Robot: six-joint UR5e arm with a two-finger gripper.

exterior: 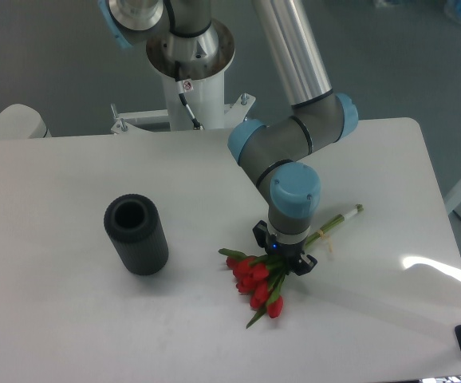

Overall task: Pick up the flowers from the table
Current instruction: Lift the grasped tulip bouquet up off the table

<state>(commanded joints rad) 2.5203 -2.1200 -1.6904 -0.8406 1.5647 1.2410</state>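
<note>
The flowers (258, 281), a bunch of red tulip buds with green leaves, lie on the white table (71, 319) right of centre. Their long green stems (340, 219) point up and to the right. My gripper (284, 251) points straight down over the place where the leaves meet the stems. Its dark fingers (303, 262) sit close on either side of the bunch, shut on it at table level. The blue wrist above hides only the upper parts of the fingers.
A black ribbed cylinder (136, 235) with an open top stands on the left half of the table, well apart from the flowers. The arm's white base post (189, 88) rises at the table's far edge. The table's right edge (446, 231) is near the stem ends.
</note>
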